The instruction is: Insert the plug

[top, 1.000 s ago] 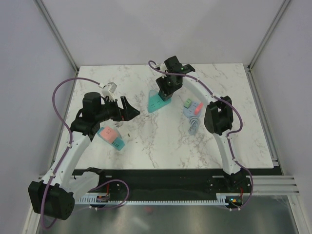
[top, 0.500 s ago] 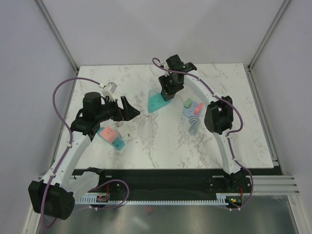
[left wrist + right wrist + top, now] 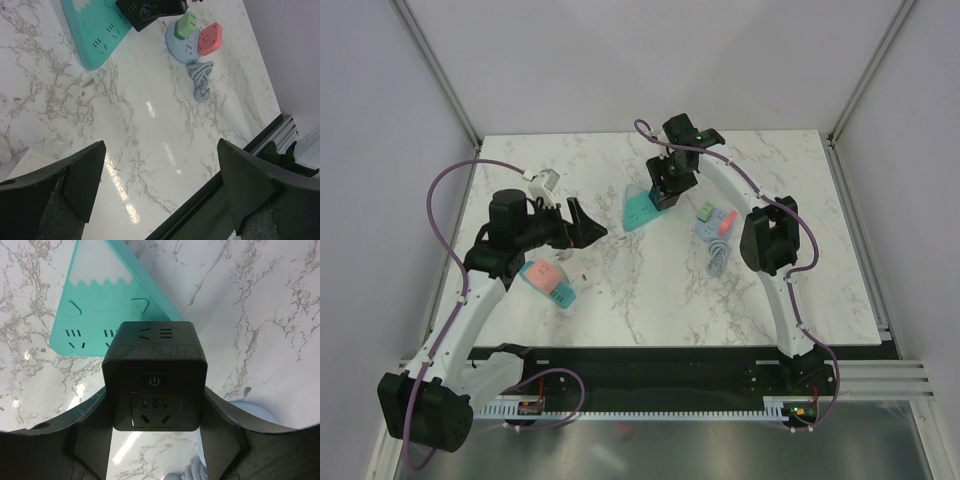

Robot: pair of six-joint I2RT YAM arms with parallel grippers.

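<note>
**A:** Where is the plug in relation to the gripper?

**B:** The black cube plug (image 3: 155,347) sits squarely between the fingers of the right gripper (image 3: 155,405). The fingers are closed against two opposite sides of it. The face with the power button and a socket is turned towards the wrist camera.

**A:** And in relation to the strip?

**B:** It is over the teal power strip (image 3: 95,305), covering one corner of the wide end, towards the far middle of the worktop (image 3: 620,290). Its underside is hidden, so I cannot tell whether it touches the strip or is apart from it.

**A:** What about the other arm?

**B:** The left gripper (image 3: 160,180) is spread wide with nothing between its fingers and only bare marble under it. It is well apart from the strip, out to the left.

**A:** Does anything hold other things?

**B:** A pale blue round hub (image 3: 182,45) lies just right of the strip. It carries a green cube (image 3: 187,24) and a pink cube (image 3: 210,37) side by side on top. Its cable (image 3: 201,80) lies bunched on the marble beside it, on the near side.

**A:** What is hard to read?

**B:** In the left wrist view the top edge cuts off both the strip and the plug. A pink and teal block (image 3: 548,281) lies close by the left arm, and it is small, but can be made out as a socket block.
</note>
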